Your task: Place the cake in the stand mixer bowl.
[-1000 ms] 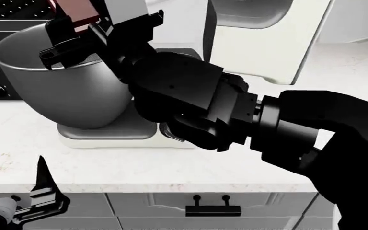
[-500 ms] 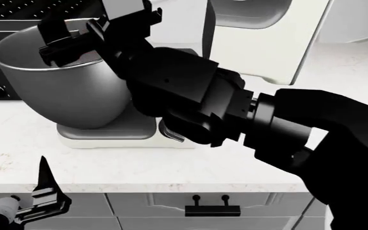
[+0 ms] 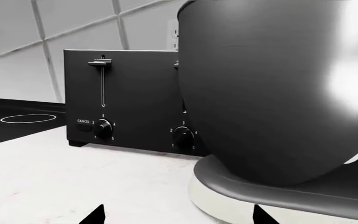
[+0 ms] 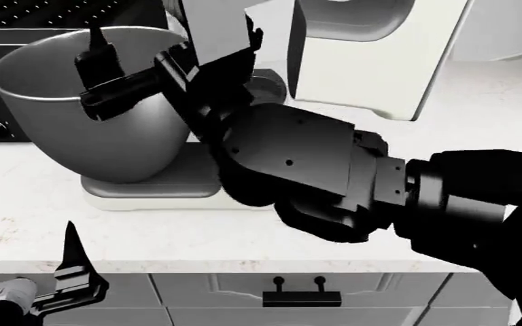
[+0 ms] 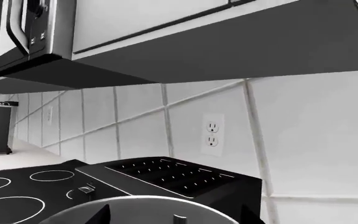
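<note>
The grey steel stand mixer bowl [image 4: 79, 136] sits on the white mixer base [image 4: 152, 193] at the left of the counter. My right gripper [image 4: 172, 37] hangs over the bowl's open top with its jaws wide open and nothing between them. The right wrist view shows the bowl's rim [image 5: 135, 205] just under that gripper [image 5: 177, 217]. The cake shows in no view. My left gripper [image 4: 25, 244] is open and empty, low in front of the counter edge. In the left wrist view it [image 3: 177, 217] faces the bowl's side [image 3: 272, 93].
A black toaster [image 4: 25, 17] stands behind the bowl and also shows in the left wrist view [image 3: 129, 98]. A large white appliance body [image 4: 379, 54] rises at the back right. A black cooktop [image 5: 17, 186] lies left of the toaster. Cabinet drawers with a dark handle [image 4: 302, 297] are below the counter.
One second ago my right gripper held the cake above the bowl. The cake has dropped out of sight, the jaws have opened wide, and the right arm has shifted right and lower.
</note>
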`<state>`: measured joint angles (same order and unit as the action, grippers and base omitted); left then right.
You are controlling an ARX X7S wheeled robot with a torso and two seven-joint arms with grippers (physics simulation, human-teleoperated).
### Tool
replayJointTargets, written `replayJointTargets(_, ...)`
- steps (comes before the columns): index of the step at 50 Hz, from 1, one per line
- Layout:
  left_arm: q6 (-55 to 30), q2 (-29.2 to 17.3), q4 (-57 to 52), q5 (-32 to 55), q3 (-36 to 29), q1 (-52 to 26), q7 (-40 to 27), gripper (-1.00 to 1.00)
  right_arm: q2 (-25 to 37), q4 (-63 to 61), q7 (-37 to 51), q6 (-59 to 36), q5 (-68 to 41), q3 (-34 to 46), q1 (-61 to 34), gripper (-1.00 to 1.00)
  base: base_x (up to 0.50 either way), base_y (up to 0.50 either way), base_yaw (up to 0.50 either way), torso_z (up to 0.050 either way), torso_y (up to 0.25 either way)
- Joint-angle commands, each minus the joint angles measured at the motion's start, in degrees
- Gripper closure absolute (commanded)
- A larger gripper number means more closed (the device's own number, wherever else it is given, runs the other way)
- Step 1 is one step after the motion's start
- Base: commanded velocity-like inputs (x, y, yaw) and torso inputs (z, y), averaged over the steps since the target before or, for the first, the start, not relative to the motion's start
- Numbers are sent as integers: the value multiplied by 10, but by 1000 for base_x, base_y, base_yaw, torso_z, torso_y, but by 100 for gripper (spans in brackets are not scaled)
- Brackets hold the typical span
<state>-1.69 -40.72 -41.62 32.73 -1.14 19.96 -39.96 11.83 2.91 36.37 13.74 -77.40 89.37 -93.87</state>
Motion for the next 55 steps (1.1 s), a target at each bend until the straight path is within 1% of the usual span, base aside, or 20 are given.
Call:
replayJointTargets(1,-2,6,6,-5,-19,-16,9,-100,142,-238,130,35,123,27,21,-100,0,0,0,0,0)
replayJointTargets(7,-5,5,0,-8,-22,-18,8,-100,186,-285,160,34,161,36,33,-100,0,0,0,0,0)
replayJointTargets(13,-6,5,-1,-7,-23,-18,8,-100,199,-285,155,40,164,36,42,-100,0,0,0,0,0)
replayJointTargets(21,-6,5,-1,-8,-24,-19,9,-100,225,-316,175,40,191,42,54,-100,0,0,0,0,0)
replayJointTargets(23,-5,4,-3,-9,-24,-19,9,-100,242,-328,202,34,220,43,59,-100,0,0,0,0,0)
replayJointTargets(26,-2,5,-2,-10,-25,-20,11,-100,284,-354,217,47,246,45,75,-100,0,0,0,0,0)
replayJointTargets(27,-1,5,-3,-10,-24,-20,11,-100,288,-357,219,47,248,45,77,-100,0,0,0,0,0)
replayJointTargets(28,-3,5,-6,-12,-26,-21,10,-100,315,-376,232,52,263,44,82,-100,0,0,0,0,0)
replayJointTargets(30,-4,6,-6,-15,-30,-24,11,-100,344,-399,245,53,276,45,87,-100,0,0,0,0,0)
replayJointTargets(36,-8,6,-9,-20,-35,-28,11,-100,394,-421,262,64,304,49,108,-100,0,0,0,0,0)
replayJointTargets(45,-4,8,-5,-22,-37,-31,15,-100,441,-416,270,99,332,51,143,-100,0,0,0,0,0)
replayJointTargets(51,-2,8,-6,-25,-40,-33,16,-100,457,-422,279,108,352,52,158,-100,0,0,0,0,0)
replayJointTargets(55,2,6,-14,-34,-39,-29,16,-100,489,-436,295,122,374,52,173,-100,0,0,0,0,0)
